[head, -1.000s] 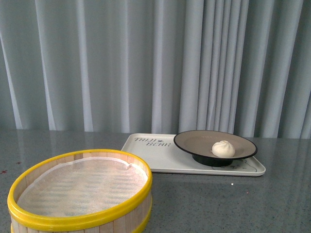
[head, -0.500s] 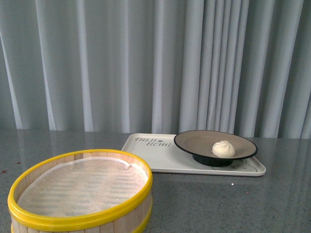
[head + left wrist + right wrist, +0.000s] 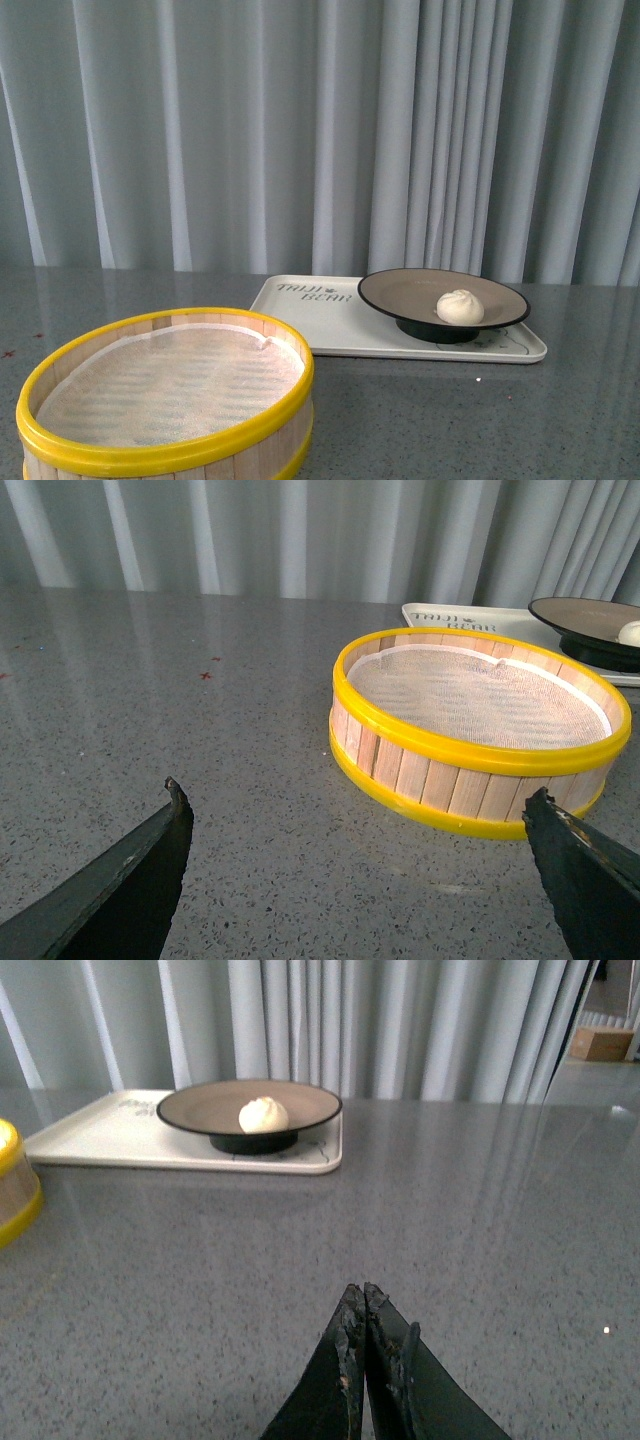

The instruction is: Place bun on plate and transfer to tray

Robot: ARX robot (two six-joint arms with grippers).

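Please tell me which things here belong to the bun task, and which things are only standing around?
Belong to the job:
bun, lying on the plate
plate, standing on the tray
tray

Only standing around:
steamer basket, nearer the camera, no bun inside
curtain behind the table

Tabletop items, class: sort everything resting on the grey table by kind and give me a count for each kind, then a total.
Bun: 1
Plate: 1
Tray: 1
Steamer basket: 1
Total: 4
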